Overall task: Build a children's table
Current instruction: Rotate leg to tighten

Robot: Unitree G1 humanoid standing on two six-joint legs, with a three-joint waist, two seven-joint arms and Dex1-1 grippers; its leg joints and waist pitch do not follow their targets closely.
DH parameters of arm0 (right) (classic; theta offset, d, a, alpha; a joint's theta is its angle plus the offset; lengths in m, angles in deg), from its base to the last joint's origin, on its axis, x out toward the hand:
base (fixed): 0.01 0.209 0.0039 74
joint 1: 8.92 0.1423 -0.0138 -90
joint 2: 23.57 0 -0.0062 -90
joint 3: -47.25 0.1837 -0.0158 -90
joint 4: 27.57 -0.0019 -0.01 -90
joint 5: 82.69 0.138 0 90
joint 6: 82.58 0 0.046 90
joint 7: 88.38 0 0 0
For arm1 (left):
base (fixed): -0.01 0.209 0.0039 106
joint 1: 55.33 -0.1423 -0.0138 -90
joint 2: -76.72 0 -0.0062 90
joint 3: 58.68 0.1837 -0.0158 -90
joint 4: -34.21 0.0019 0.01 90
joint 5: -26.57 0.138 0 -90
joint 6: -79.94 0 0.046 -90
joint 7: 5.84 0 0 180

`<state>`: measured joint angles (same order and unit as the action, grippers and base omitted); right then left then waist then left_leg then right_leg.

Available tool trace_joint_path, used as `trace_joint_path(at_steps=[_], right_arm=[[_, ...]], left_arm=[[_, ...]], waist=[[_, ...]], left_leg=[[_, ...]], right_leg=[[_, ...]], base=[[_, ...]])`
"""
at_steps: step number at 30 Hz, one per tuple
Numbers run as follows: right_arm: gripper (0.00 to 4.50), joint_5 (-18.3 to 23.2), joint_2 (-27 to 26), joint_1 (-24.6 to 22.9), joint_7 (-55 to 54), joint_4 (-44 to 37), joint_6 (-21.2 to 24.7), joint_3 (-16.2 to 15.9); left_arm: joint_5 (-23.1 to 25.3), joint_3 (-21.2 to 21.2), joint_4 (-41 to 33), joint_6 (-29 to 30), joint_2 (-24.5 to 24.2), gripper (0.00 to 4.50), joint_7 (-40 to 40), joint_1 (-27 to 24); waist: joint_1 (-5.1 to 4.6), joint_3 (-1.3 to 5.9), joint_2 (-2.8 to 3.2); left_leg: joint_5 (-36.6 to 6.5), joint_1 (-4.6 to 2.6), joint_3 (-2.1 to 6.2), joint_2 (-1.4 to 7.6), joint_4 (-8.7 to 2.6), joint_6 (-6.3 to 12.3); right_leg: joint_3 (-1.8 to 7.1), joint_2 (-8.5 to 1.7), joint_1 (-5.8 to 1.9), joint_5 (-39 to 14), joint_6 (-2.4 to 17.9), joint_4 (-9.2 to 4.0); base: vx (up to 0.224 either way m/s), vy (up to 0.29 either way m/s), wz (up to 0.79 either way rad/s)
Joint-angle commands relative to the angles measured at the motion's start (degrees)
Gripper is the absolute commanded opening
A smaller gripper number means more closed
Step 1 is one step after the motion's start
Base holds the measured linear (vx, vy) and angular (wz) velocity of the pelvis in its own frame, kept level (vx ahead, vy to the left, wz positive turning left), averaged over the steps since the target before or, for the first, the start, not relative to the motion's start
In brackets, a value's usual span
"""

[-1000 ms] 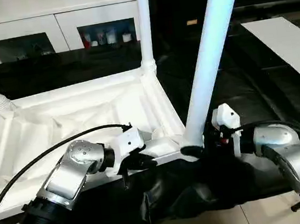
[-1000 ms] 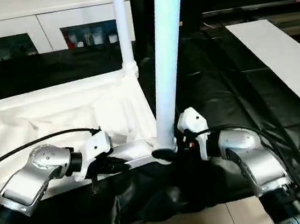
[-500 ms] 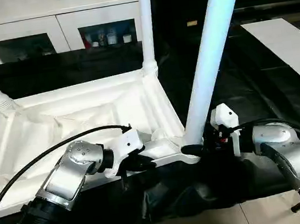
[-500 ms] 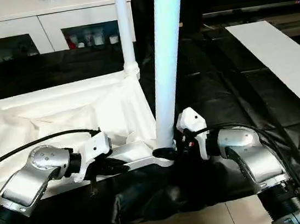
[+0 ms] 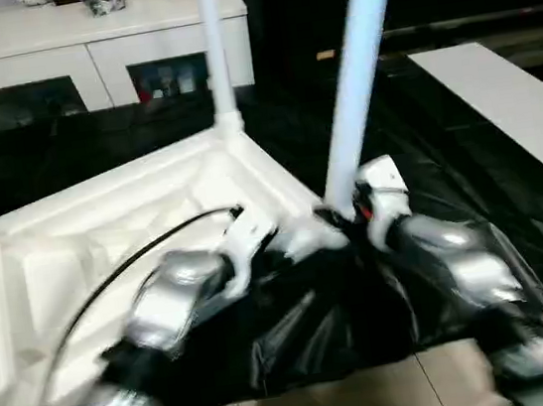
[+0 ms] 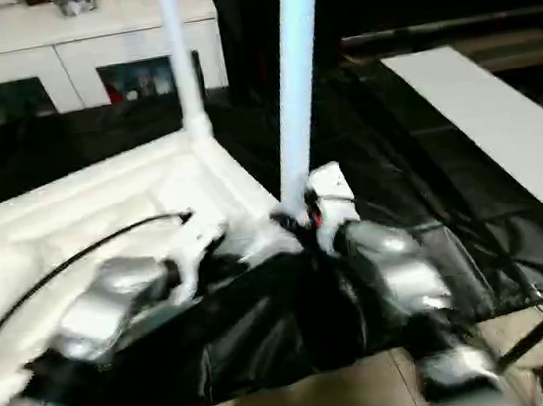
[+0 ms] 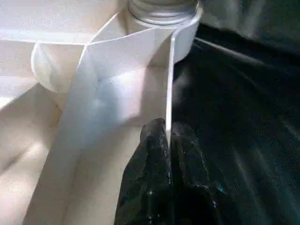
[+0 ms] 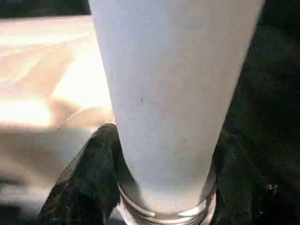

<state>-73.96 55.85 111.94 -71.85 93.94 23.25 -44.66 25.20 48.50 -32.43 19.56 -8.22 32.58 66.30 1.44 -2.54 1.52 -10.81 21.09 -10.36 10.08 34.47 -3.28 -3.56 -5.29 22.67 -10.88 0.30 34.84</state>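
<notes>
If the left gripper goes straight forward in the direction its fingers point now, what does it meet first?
The left gripper, shut on the thin side wall of the tabletop, points along that wall. Going straight on, it would probably first meet the round corner socket, where a leg stands.

Upside-down white tabletop (image 6: 83, 213) at centre left on black sheet (image 6: 437, 241). Two legs standing up from it: one (image 6: 178, 55) at upper centre, another (image 6: 295, 80) just right of it. Right gripper (image 6: 302, 221) at that leg's base. Cabinet (image 6: 72, 59) upper left; flat white board (image 6: 487, 125) at right.
</notes>
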Motion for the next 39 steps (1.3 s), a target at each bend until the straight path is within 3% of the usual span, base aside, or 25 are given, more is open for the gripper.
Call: trace_joint_path(at_steps=[1, 2, 4, 7, 8, 12, 13, 14, 15, 18, 19, 20, 21, 22, 23, 25, 26, 27, 29, 33, 39], right_arm=[[2.54, 0.6, -3.2, -0.7, -8.7, 9.2, 3.1, 1.6], [2.49, 1.4, -4.8, 0.6, -11.2, 11.2, 2.2, 2.9], [2.48, 2.3, -6.8, 2.3, -13.1, 13.8, 0.0, 4.3], [2.44, 1.1, -7.8, 3.8, -12.4, 15.2, -2.9, 3.4], [2.98, 0.6, -8.0, 4.2, -11.3, 15.0, -4.0, 2.9], [3.27, 0.4, -8.0, 4.2, -6.5, 12.7, -8.3, 3.0], [3.38, -0.1, -6.2, 3.0, -4.9, 9.3, -9.4, 2.1], [3.38, -0.2, -6.1, 2.9, -4.8, 9.0, -9.5, 2.0], [3.62, -0.8, -4.7, 2.1, -3.1, 6.8, -9.7, 0.8], [3.77, -1.0, -1.3, 0.0, 1.8, 1.4, -7.2, -1.6], [3.85, -0.2, 2.1, -2.0, 7.2, -3.5, -5.4, -3.4], [3.85, 0.3, 3.8, -3.0, 9.9, -6.0, -4.5, -4.3], [3.85, 0.9, 5.8, -4.1, 13.4, -8.6, -3.6, -4.9], [3.85, 1.9, 9.1, -6.0, 18.8, -12.2, -2.8, -6.0], [3.85, 2.2, 14.3, -9.0, 26.6, -16.6, -3.2, -8.2], [3.85, 2.1, 18.0, -11.3, 31.6, -19.2, -4.0, -9.7], [3.85, 2.2, 19.0, -11.9, 32.7, -19.8, -4.3, -10.0], [3.85, 2.7, 20.4, -12.7, 34.5, -20.6, -4.0, -10.1], [3.85, 2.9, 21.2, -13.1, 35.6, -21.1, -4.2, -10.4], [3.85, 3.1, 22.1, -13.4, 37.6, -21.7, -3.8, -11.4], [3.85, 2.8, 20.6, -12.0, 37.7, -19.6, -4.3, -11.1]], left_arm=[[-0.1, -4.0, 1.6, 0.3, 2.8, 0.0, -8.0, 3.1], [0.4, -4.1, 2.8, -0.3, 3.7, 0.0, -9.5, 3.8], [1.1, -4.1, 4.9, -1.7, 4.6, 0.0, -11.3, 4.8], [1.8, -3.4, 5.8, -3.1, 4.6, 0.0, -11.8, 5.4], [2.0, -3.1, 5.7, -3.4, 4.4, 0.0, -11.4, 5.3], [2.8, -2.5, 5.1, -3.8, 3.3, 0.0, -9.8, 4.9], [2.7, -1.6, 3.9, -4.3, 1.9, 0.0, -7.6, 4.0], [2.7, -1.5, 3.8, -4.3, 1.7, 0.0, -7.4, 3.9], [2.6, -1.0, 3.0, -4.8, 0.9, 0.0, -5.9, 3.4], [2.3, 0.1, 0.8, -4.3, -1.3, 0.0, -2.5, 2.1], [2.0, 1.5, -1.2, -5.5, -3.7, 0.0, 2.0, 0.8], [1.8, 2.1, -2.2, -5.9, -4.9, 0.0, 4.1, 0.2], [1.4, 2.4, -3.2, -5.9, -6.2, 0.0, 6.1, -0.6], [0.7, 3.2, -4.8, -8.3, -8.5, 0.0, 10.3, -1.8], [-0.8, 4.4, -7.6, -10.0, -12.0, 0.0, 16.8, -3.7], [-1.2, 5.4, -9.2, -10.6, -14.6, 0.0, 20.5, -4.8], [-1.0, 5.7, -9.5, -10.6, -15.4, 0.0, 21.2, -4.9], [-0.9, 6.2, -9.8, -11.0, -16.8, 0.0, 22.7, -5.2], [-1.1, 6.4, -10.4, -10.7, -17.6, 0.0, 24.1, -5.4], [-1.7, 6.2, -11.5, -10.2, -18.6, 0.0, 25.3, -5.6], [-2.0, 5.9, -11.7, -10.7, -19.0, 0.0, 26.3, -5.7]], waist=[[-0.44, 2.68, -0.04], [-0.45, 2.71, -0.01], [-0.49, 3.0, 0.22], [-0.31, 2.89, -0.13], [-0.29, 2.91, 0.0], [-0.38, 2.99, -0.13], [-0.5, 3.12, -0.09], [-0.43, 3.15, -0.12], [-0.47, 3.29, -0.27], [-0.38, 3.6, -0.27], [-0.27, 3.55, -0.11], [-0.08, 3.7, -0.07], [0.11, 4.01, 0.33], [0.14, 4.0, 0.48], [0.79, 4.14, 0.52], [1.04, 4.01, 0.51], [1.15, 3.99, 0.55], [1.51, 3.69, 0.51], [1.73, 3.44, 0.58], [1.61, 3.2, 0.49], [1.58, 3.33, 0.22]], left_leg=[[-22.2, -0.95, 1.85, 1.84, -4.75, -2.08], [-22.6, -0.94, 1.88, 1.82, -4.79, -1.96], [-22.3, -0.67, 2.13, 2.17, -5.26, -1.63], [-22.9, -0.88, 1.67, 2.04, -5.25, -0.61], [-23.0, -0.83, 1.7, 2.06, -5.26, -0.51], [-21.3, -0.12, 1.77, 2.07, -5.36, 0.26], [-20.0, 0.38, 1.92, 2.17, -5.53, 0.48], [-19.6, 0.3, 1.88, 2.22, -5.51, 0.68], [-18.2, 0.05, 1.68, 2.33, -5.3, 1.17], [-15.1, 0.31, 1.43, 2.38, -4.99, 2.41], [-14.0, 0.15, 1.2, 2.4, -4.8, 3.04], [-13.2, 0.32, 1.27, 2.41, -4.67, 3.58], [-8.2, 0.7, 1.28, 2.61, -4.36, 4.95], [-7.3, 0.62, 1.16, 2.68, -4.22, 5.33], [-6.6, 0.49, 1.21, 2.68, -3.97, 6.33], [-5.6, 0.25, 0.98, 2.79, -3.88, 7.55], [-5.8, 0.08, 0.94, 2.82, -3.88, 7.57], [-8.0, 0.04, 0.77, 2.83, -4.1, 7.12], [-11.3, -0.2, 0.87, 2.93, -4.5, 5.34], [-15.6, -0.57, 0.91, 3.12, -4.99, 2.13], [-14.2, -0.24, 0.9, 2.86, -4.84, 2.14]], right_leg=[[1.56, -3.22, -1.2, -33.0, 5.6, -6.55], [1.42, -3.17, -1.26, -33.1, 5.3, -6.72], [1.29, -3.03, -1.67, -27.1, 5.7, -6.41], [1.54, -2.94, -1.37, -24.5, 7.1, -6.44], [1.56, -3.06, -1.41, -24.7, 7.3, -6.4], [1.64, -3.2, -1.99, -23.9, 7.5, -6.16], [1.54, -3.18, -2.4, -22.5, 7.3, -5.93], [1.54, -3.14, -2.35, -22.0, 7.2, -5.97], [1.69, -2.98, -2.12, -19.4, 8.6, -5.73], [1.84, -2.95, -2.33, -15.5, 10.1, -5.2], [1.9, -2.91, -2.05, -14.3, 11.1, -5.26], [1.84, -2.88, -2.37, -13.1, 11.2, -5.06], [1.84, -2.78, -2.68, -5.8, 12.3, -4.13], [1.9, -2.72, -2.42, -3.8, 13.0, -3.9], [1.81, -2.63, -2.87, -0.9, 13.7, -3.56], [2.01, -2.64, -2.49, 2.8, 15.1, -3.23], [1.96, -2.56, -2.47, 2.8, 15.5, -3.33], [1.99, -2.66, -2.45, -0.7, 16.0, -3.57], [1.98, -2.69, -2.29, -6.3, 15.1, -3.98], [2.23, -2.74, -2.02, -12.0, 13.4, -4.46], [2.33, -2.93, -2.12, -13.2, 12.2, -4.57]], base=[[0.0, 0.0, 0.0], [0.0, 0.0, 0.0], [0.0, 0.0, 0.0], [0.0, 0.0, 0.0], [0.0, 0.0, 0.0], [0.0, 0.0, 0.0], [0.0, 0.0, 0.0], [0.0, 0.0, 0.0], [0.0, 0.0, 0.0], [0.0, 0.0, 0.0], [0.0, 0.0, 0.0], [0.072, -0.023, 0.02], [0.053, -0.014, 0.01], [0.059, -0.01, -0.02], [0.062, -0.007, 0.0], [0.06, -0.006, 0.01], [0.0, 0.0, 0.0], [0.0, 0.0, 0.0], [0.0, 0.0, 0.0], [0.0, 0.0, 0.0], [0.0, 0.0, 0.0]])
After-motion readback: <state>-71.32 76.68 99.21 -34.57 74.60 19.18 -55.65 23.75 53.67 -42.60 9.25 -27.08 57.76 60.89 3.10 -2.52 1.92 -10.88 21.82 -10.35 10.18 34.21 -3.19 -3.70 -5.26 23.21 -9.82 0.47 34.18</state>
